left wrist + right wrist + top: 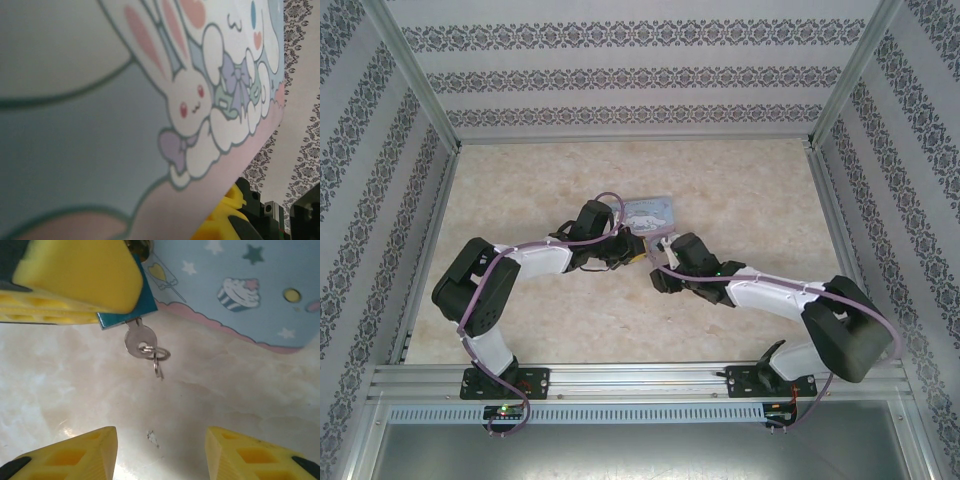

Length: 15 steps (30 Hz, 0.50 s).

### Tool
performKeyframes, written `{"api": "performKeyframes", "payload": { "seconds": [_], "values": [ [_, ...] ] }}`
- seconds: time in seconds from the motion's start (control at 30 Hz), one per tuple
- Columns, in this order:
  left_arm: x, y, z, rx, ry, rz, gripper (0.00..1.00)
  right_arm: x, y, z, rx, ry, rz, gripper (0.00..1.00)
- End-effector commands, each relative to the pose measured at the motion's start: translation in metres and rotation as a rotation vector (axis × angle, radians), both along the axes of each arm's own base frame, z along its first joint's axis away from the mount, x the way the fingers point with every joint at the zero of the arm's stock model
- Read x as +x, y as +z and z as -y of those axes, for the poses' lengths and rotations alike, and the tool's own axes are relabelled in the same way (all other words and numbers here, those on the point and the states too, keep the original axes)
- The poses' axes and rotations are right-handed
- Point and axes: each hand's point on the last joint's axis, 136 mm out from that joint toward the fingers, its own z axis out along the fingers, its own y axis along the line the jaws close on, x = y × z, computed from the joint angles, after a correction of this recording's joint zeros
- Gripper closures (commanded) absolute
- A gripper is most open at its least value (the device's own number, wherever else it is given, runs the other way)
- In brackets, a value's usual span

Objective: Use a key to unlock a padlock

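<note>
Padlock (pixel 127 316): one; teal body, which we judge light, rigid and smooth-sided; shackle hidden
Key (pixel 139 340): one; thin silvery metal, blade seated in the padlock's underside, round bow hanging free; we judge it light, stiff and prone to slip, so take it flat across the bow
Key ring (pixel 159 359): one; loose wire loop on the bow, poor purchase
Left hand (pixel 630 250): pinching the padlock body
Right hand (pixel 160 450): spread, empty, apart from the key
Tin box (pixel 240 295): one, just beside
Table (pixel 240 405): pale, marbled

Teal padlock (pixel 126 318); silvery key (pixel 138 340); pastel blue cartoon-printed tin (pixel 240 270); beige marbled table (pixel 70 385).
</note>
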Motion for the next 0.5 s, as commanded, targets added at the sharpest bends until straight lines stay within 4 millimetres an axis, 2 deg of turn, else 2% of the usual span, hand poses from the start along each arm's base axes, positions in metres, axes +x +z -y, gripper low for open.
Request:
{"api": "performKeyframes", "payload": {
  "seconds": [0.0, 0.33, 0.47],
  "values": [
    [0.000, 0.025, 0.003, -0.037, -0.038, 0.032, 1.00, 0.015, 0.007, -0.004, -0.071, 0.022, 0.085, 0.50],
    [-0.002, 0.026, 0.003, -0.037, -0.046, 0.031, 1.00, 0.032, 0.010, -0.017, -0.078, 0.017, 0.103, 0.52],
    [-0.003, 0.026, 0.003, -0.039, -0.049, 0.031, 1.00, 0.040, 0.012, -0.021, -0.078, 0.007, 0.107, 0.56]
  ]
}}
